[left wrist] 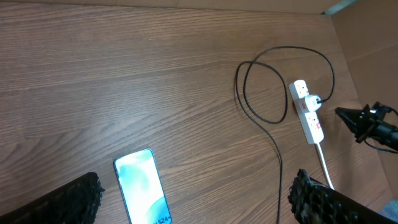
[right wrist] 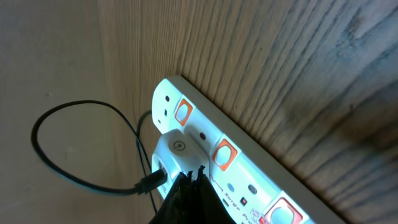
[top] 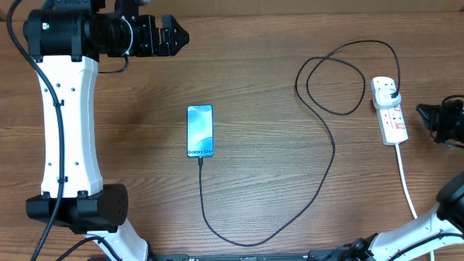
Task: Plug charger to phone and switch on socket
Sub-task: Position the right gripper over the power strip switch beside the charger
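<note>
**A:** Where do the task's things lie?

**B:** The phone point(top: 200, 131) lies flat at mid-table, screen up. The charger point(top: 330, 156) leaves its lower edge, sweeps right, coils once and ends at a plug point(top: 392, 93) seated in the socket point(top: 389, 109) near the right edge of the table point(top: 275, 65). From overhead I cannot tell whether the connector is fully home.

**A:** And the arms?

**B:** The right gripper point(right wrist: 191, 177) has its fingers pressed together, holding nothing, with the tips still short of the strip, off to its right. The left gripper point(top: 181, 36) hangs spread wide and empty, well apart from the phone.

**A:** What could go wrong?

**B:** In my judgement, three things. The strip lies loose, so a slanted push may slide it instead of tipping the rocker. The switches sit close together, so the tips may press one serving an empty outlet. Any drag on the strip pulls the cable, which could unseat the connector at the phone.
</note>
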Tool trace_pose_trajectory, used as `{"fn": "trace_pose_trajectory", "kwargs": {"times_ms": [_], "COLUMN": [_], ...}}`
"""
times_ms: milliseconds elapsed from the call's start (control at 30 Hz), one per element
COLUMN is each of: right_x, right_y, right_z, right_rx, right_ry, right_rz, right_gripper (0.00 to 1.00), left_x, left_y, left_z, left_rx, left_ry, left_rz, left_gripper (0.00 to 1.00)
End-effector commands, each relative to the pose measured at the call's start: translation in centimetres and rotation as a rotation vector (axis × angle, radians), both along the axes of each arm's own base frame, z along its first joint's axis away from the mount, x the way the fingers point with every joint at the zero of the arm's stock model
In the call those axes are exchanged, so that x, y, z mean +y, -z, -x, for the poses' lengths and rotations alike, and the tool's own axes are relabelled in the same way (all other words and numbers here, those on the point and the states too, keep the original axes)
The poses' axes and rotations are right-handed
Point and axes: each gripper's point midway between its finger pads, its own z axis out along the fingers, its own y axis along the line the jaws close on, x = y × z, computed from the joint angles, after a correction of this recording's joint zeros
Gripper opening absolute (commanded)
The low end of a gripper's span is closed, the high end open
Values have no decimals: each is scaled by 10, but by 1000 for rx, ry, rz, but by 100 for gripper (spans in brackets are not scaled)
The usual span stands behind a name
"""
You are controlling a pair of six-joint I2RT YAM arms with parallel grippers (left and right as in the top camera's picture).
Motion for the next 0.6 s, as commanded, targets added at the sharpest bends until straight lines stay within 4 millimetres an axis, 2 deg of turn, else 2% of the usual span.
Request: {"fn": "trace_pose_trajectory", "kwargs": {"times_ms": [0,100,300,567], "right_x": [2,7,17,17], "right_y": [-7,-3,18,22], "right_z": [-12,-18,-22,-23], "right_rx": [-55,-60,-17,-14], "right_ry": [-34,-52,-69,-73], "right_rz": [-5,4,-11,0], "right_gripper": [4,4,4,4], "left_x": [0,0,0,0], "left_y": [-3,-3,-3,-3], "left_z": [-1,-1,-1,-1], "left_rx": [-8,-8,-8,-8], "left_ry": [1,1,1,1], "left_rz": [9,9,9,9], "left_gripper": [100,100,100,100]}}
